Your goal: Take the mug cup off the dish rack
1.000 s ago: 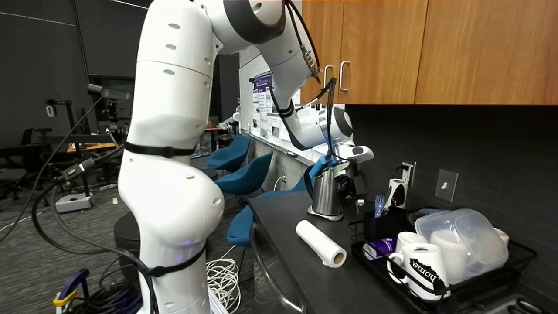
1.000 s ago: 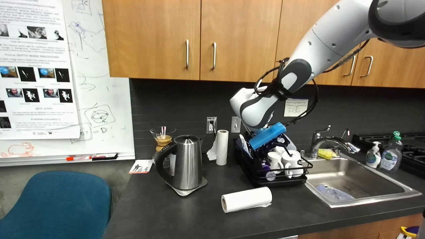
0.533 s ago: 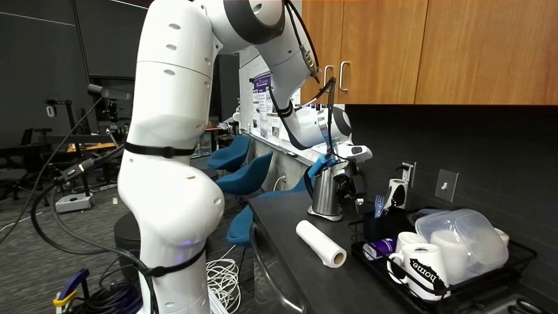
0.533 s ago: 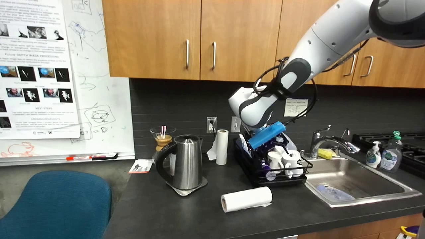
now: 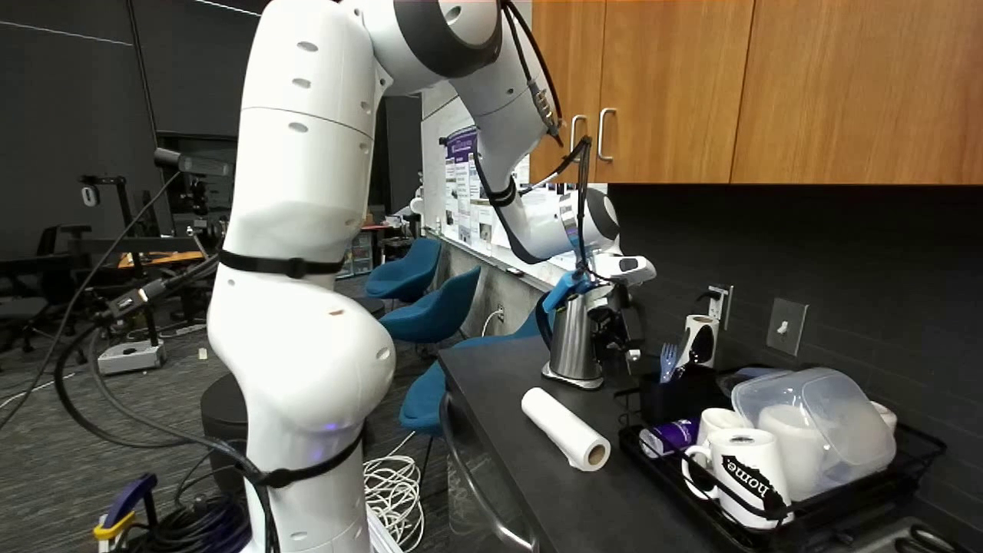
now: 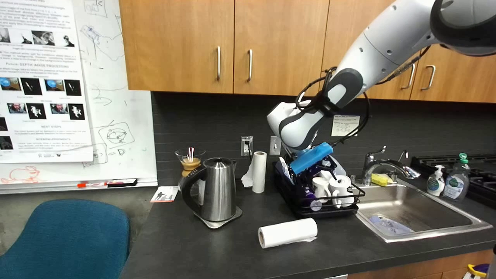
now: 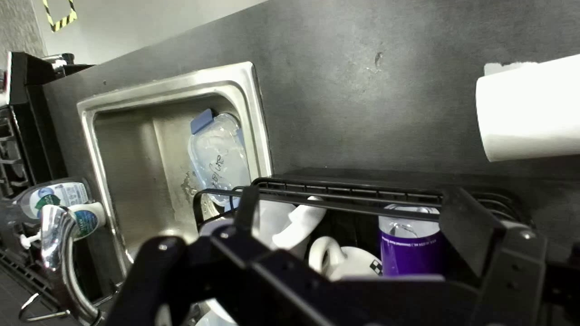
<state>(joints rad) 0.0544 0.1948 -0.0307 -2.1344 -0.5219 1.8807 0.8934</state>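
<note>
Wide counter [image 6: 221, 252] flanks the dish rack [image 6: 329, 212] (mug cup [image 5: 746, 472] near its rail [image 7: 344, 206]).

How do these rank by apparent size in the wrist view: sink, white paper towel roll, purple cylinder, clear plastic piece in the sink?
1. Sink
2. White paper towel roll, cut off by the picture's edge
3. Purple cylinder and clear plastic piece, unranked: their sizes look close, and both are partly hidden

The arm [image 5: 307, 184] arches up and over, its hand [image 7: 351, 203] spread wide.
</note>
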